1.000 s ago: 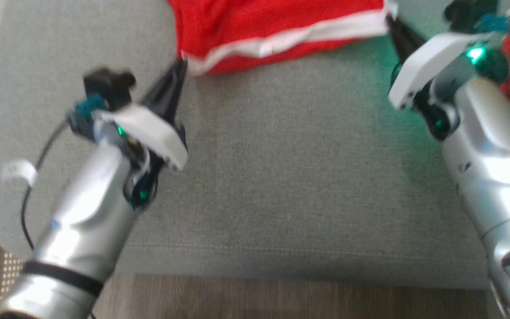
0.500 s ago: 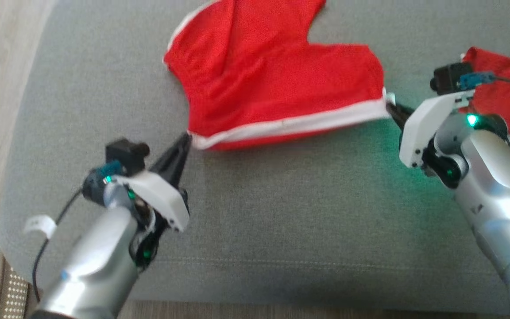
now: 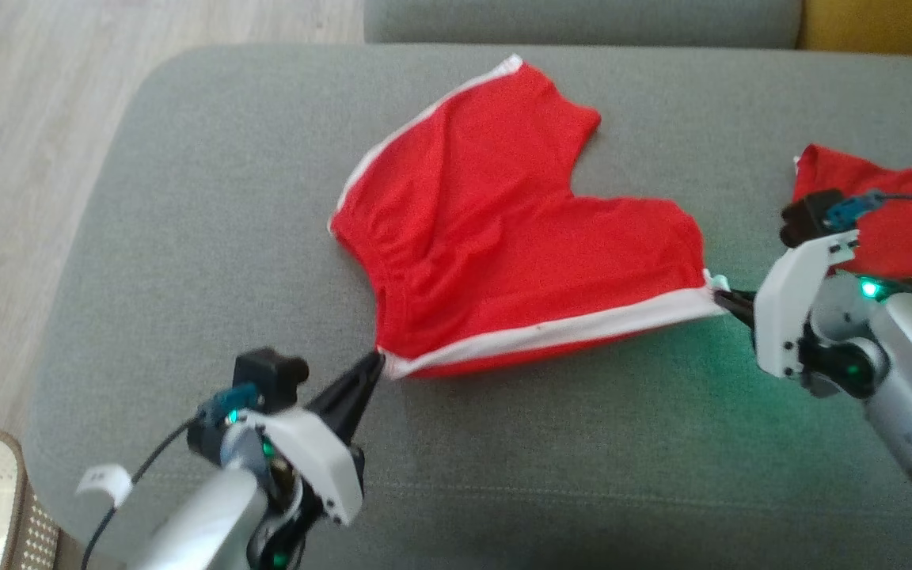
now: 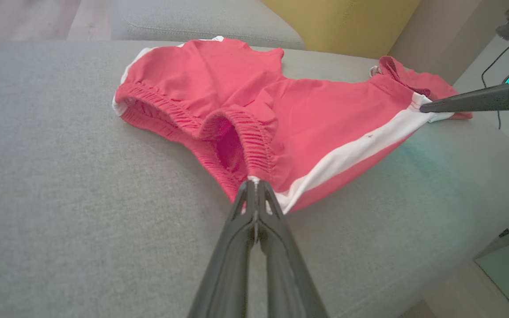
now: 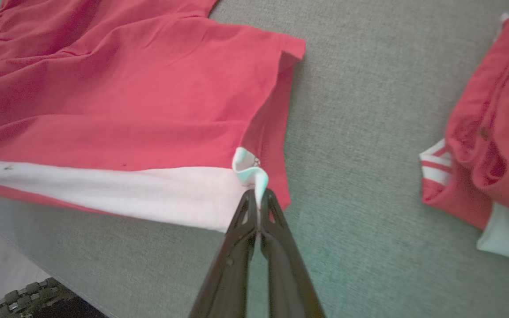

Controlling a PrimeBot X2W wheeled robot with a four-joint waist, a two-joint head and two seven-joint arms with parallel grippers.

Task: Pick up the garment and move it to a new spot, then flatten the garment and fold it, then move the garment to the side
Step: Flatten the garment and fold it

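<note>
The garment (image 3: 519, 245) is a pair of red shorts with white side stripes, spread on the grey sofa seat (image 3: 543, 459). My left gripper (image 3: 379, 362) is shut on the waistband corner at the shorts' near left; the left wrist view shows its tips (image 4: 254, 183) pinching the elastic edge of the garment (image 4: 307, 119). My right gripper (image 3: 719, 294) is shut on the white-striped leg hem at the right; the right wrist view shows its tips (image 5: 258, 194) clamping a curl of that hem of the garment (image 5: 117, 115). The near striped edge is stretched between both grippers.
A second red garment with white trim (image 3: 899, 222) lies bunched at the sofa's right, behind my right wrist, also seen as a red bundle (image 5: 493, 141). Wooden floor (image 3: 20, 142) lies to the left. A yellow cushion (image 4: 343, 22) stands behind the seat.
The head camera has tilted up, so the scene sits lower in frame and the whole garment shows. Both grippers keep their grip on the near striped edge.
</note>
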